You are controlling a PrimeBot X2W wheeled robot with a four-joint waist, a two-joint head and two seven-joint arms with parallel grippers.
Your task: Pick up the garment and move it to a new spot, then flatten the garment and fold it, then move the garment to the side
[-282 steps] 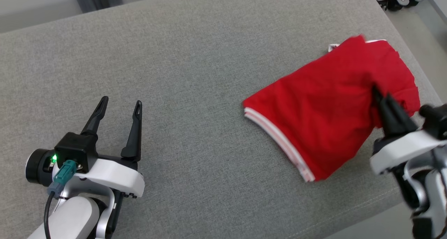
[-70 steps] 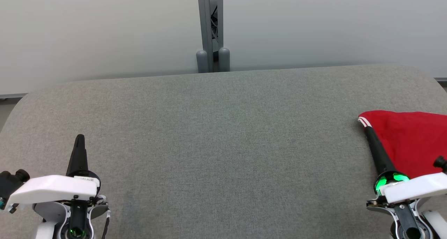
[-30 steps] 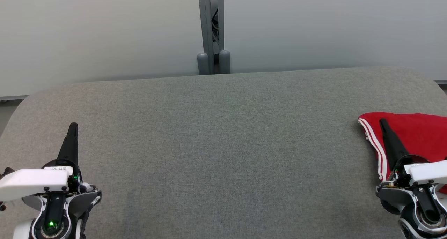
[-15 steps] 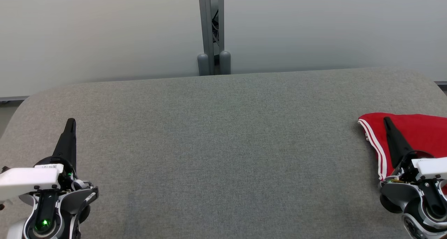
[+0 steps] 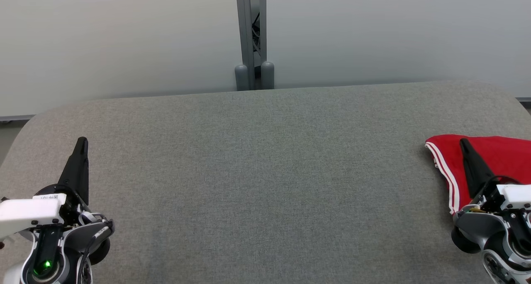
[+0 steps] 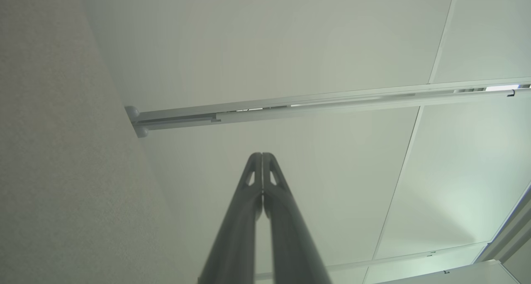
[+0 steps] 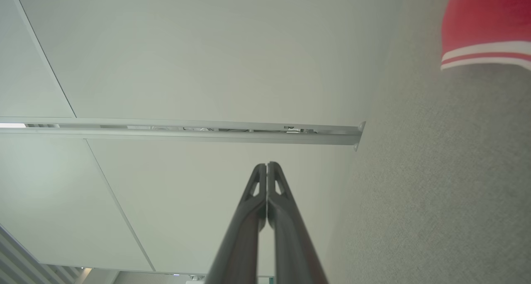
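Grey worktop (image 5: 265,172) backing onto pale wall (image 5: 124,39); garment (image 5: 504,153) lying at right edge; left claw (image 5: 81,142), right claw (image 5: 464,143) hovering closed, empty.

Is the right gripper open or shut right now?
Shut. In the right wrist view the right gripper has its tips pressed together, nothing between them.

Left tool (image 5: 81,143): two long, tapered dark fingers, each with a triangular cut-out near its tip. Behind it: white cover (image 5: 25,211) with printed label (image 5: 49,197), and a green lamp (image 5: 43,267). Right tool (image 5: 463,143): identical fingers, with a thin black cable (image 5: 495,177) and a grey round joint (image 5: 471,230) behind.
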